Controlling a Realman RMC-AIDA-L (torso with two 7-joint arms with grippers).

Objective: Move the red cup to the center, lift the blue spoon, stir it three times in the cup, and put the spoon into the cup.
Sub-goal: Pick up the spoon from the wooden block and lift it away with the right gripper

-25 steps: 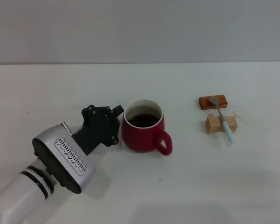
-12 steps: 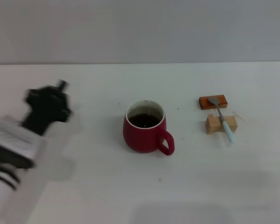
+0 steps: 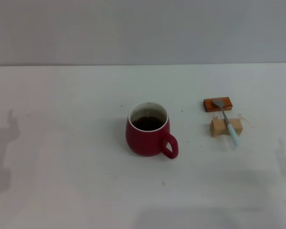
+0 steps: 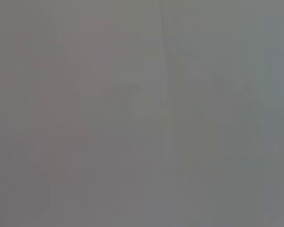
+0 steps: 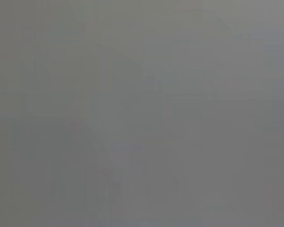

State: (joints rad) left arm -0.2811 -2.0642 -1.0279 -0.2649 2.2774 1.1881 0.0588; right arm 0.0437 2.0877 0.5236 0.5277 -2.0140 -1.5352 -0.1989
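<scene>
**A:** What is in front of you right now?

**B:** You are looking down at a wide white bench. The largest thing on it is the red cup, squat and rounded, standing upright near the middle. Its loop handle points toward five o'clock. Inside is dark liquid, sitting a little below the white inner rim.

**A:** And the spoon?

**B:** The blue spoon lies at three o'clock from the cup, well apart from it. It is propped across two small blocks: its grey bowl rests on an orange-brown block, and its pale blue handle crosses a pale wooden block, pointing toward five o'clock.

**A:** Where are your tools?

**B:** Neither the left tool nor the right tool shows in the head view, and both wrist views show only flat grey. You cannot tell whether either is released or clenched.

**A:** What could go wrong from here?

**B:** The cup looks already centred, so picking up the spoon seems next. The spoon is slim and only balanced on the blocks, so an off-centre pinch could tip it off or push a block aside. The cup holds liquid, so a fast stir, or a knock to the handle or rim, could slop it onto the bench.
</scene>
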